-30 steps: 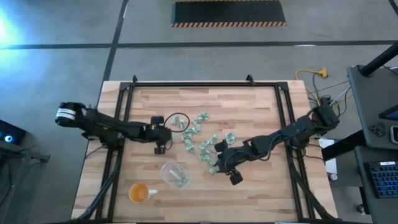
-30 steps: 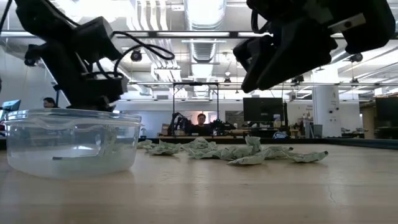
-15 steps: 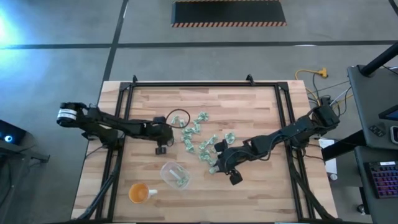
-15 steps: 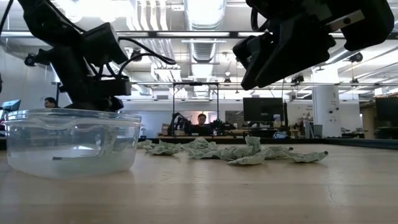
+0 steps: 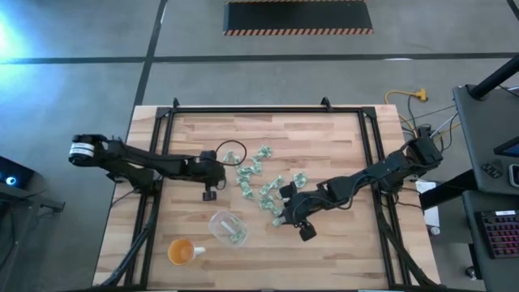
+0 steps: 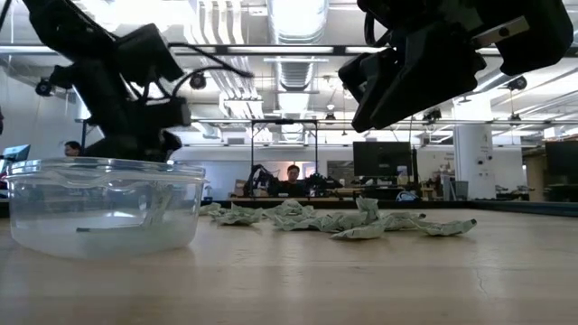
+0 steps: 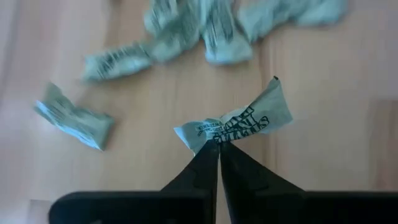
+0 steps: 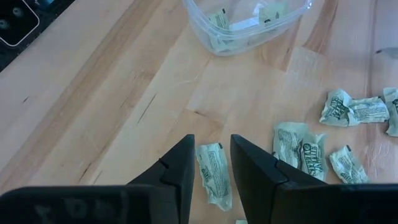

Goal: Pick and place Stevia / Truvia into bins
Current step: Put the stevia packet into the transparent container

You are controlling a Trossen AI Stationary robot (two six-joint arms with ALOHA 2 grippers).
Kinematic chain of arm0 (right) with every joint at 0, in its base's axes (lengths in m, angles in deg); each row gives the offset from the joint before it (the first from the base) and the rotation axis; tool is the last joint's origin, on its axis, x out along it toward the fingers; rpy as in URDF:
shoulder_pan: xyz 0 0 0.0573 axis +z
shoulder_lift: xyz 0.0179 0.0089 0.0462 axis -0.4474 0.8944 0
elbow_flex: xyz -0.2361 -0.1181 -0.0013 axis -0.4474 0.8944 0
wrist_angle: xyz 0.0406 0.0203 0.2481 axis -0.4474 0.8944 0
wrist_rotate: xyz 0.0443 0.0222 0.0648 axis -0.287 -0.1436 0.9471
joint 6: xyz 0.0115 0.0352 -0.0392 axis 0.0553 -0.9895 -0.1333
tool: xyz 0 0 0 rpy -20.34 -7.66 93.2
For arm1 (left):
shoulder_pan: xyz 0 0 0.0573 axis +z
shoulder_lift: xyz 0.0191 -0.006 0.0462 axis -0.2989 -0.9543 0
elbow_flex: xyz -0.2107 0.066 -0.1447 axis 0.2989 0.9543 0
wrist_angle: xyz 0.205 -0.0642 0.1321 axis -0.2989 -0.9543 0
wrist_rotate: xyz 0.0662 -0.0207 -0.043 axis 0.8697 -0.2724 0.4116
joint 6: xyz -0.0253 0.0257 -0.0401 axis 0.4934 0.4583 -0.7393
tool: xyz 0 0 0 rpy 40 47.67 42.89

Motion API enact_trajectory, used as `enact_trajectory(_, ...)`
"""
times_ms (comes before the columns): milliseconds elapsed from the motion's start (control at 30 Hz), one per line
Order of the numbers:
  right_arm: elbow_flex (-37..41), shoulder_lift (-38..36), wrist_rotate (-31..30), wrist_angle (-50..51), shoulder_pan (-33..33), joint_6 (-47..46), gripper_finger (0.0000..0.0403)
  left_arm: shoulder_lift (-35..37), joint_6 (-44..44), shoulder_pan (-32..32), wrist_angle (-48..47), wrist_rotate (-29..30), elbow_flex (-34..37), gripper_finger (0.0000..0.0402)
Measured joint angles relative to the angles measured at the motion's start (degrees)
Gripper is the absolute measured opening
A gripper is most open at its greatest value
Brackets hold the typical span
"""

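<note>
Pale green and white Stevia / Truvia packets lie scattered on the wooden table's middle. The clear bin stands toward the near edge with a few packets inside. My left gripper, left of the pile, is shut on one crumpled packet. My right gripper hangs open at the pile's near side, fingers pointing down. One finger stands on each side of a flat packet lying on the wood. My left gripper pinches the crumpled packet between its two fingertips. They are on the narrowed, twisted middle of its near edge. The packet spreads out beyond the tips on both sides. I cannot tell whether it is clear of the table.
An orange cup stands near the table's front left, beside the bin. A black cable loop lies by the left gripper. Black frame rails run along the table's sides. In the low view the bin stands in front of the packets.
My left gripper has edged toward the table's right, toward the packet pile, and has shut on one packet. My right gripper has stayed over the packet at the pile's near side.
</note>
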Motion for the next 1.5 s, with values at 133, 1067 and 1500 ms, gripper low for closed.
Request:
enact_trajectory(133,0.01,0.0,0.0,0.24,0.0,0.0,0.0087,5.22,-1.25,-0.98,-0.02,0.01,0.13,0.0)
enact_trajectory(1067,0.68,0.02,0.05,0.26,-0.01,-1.93,0.0073,2.49,-6.91,-19.51,8.68,-14.37,-2.08,0.0)
enact_trajectory(1500,3.5,0.11,3.1,-1.86,-0.02,-4.17,0.0073,3.91,-6.15,-19.28,8.72,-13.75,-1.89,0.0078)
